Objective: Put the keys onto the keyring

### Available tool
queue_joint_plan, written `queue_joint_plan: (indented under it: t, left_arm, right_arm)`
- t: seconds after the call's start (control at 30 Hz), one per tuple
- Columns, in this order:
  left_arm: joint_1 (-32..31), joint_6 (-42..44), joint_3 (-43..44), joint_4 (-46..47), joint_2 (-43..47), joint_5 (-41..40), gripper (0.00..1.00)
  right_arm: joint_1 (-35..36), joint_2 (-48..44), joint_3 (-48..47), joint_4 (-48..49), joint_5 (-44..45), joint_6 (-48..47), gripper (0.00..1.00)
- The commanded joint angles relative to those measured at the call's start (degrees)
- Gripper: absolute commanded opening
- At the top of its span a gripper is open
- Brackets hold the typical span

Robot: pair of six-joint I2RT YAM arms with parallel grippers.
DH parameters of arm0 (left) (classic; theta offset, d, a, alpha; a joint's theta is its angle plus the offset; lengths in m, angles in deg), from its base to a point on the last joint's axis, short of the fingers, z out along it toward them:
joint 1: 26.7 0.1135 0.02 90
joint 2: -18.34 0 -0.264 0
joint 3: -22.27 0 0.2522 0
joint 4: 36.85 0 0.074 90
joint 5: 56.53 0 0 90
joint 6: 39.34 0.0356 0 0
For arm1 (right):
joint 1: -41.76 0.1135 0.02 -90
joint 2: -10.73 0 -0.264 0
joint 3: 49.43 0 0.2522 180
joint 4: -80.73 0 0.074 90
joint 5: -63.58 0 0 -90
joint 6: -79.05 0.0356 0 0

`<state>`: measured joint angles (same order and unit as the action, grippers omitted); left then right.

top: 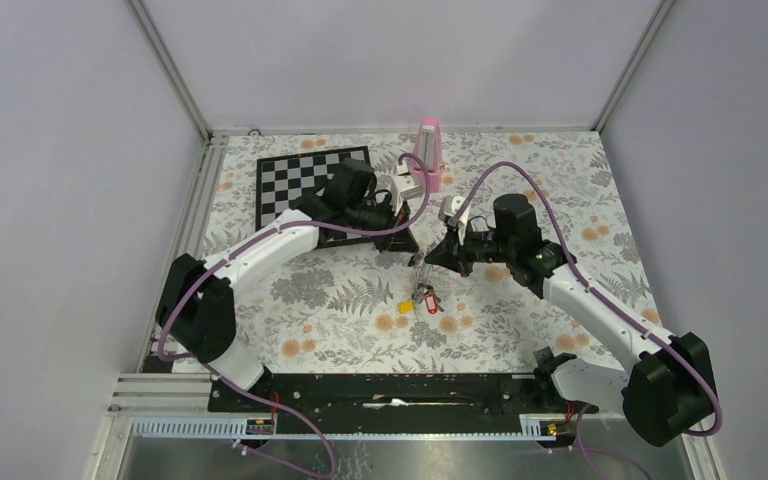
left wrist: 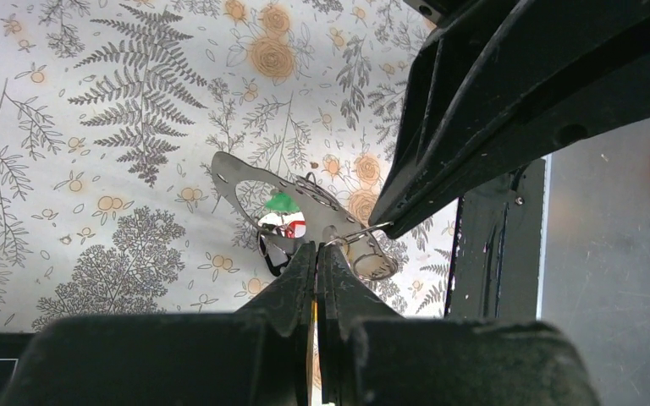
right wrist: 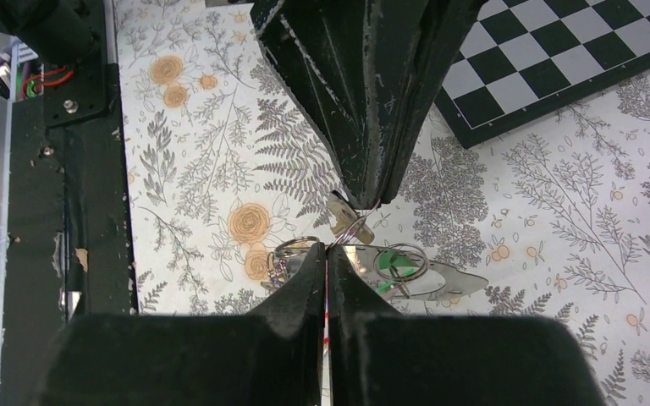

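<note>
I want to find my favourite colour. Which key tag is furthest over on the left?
The yellow tag. In the top view it lies furthest left of the coloured tags, while the red tag sits on the right side of them.

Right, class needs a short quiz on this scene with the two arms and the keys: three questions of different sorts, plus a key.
1. True or false: the left claw and the right claw both stand wide open.
2. In the overhead view, what lies at the back left of the table? A) a chessboard B) a plate C) a book
3. Fill in: the thin wire strung between the two claw tips belongs to the ______.

Key
1. False: both are shut.
2. A.
3. keyring.
</note>
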<state>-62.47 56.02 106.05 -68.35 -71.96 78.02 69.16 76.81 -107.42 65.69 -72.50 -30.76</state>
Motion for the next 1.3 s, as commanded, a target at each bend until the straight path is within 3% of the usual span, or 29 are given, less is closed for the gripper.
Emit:
queue_joint_plan:
  t: [0.0, 0.77, 1.03, 1.27]
  left_arm:
    - [2.1, 6.3, 4.9, -6.1, -1.5, -1.0, 0.0]
    - [2.2, -1.4, 7.9, -8.9, -6.9, 8.5, 0.01]
    - [2.5, -0.6, 8.5, -9.1, -6.4, 6.9, 0.15]
    - [3.2, 6.4, 10.5, -12.4, -4.4, 5.4, 0.3]
  right_arm:
    - [1.0, -2.0, -3.5, -4.3, -3.7, -5.0, 0.0]
    - [0.9, -4.0, -3.6, -2.6, -4.6, -8.6, 0.0]
    - [1.0, -4.6, -4.0, -4.1, -4.7, -9.4, 0.0]
    - [1.0, -4.8, -3.8, -4.7, -5.4, -9.4, 0.0]
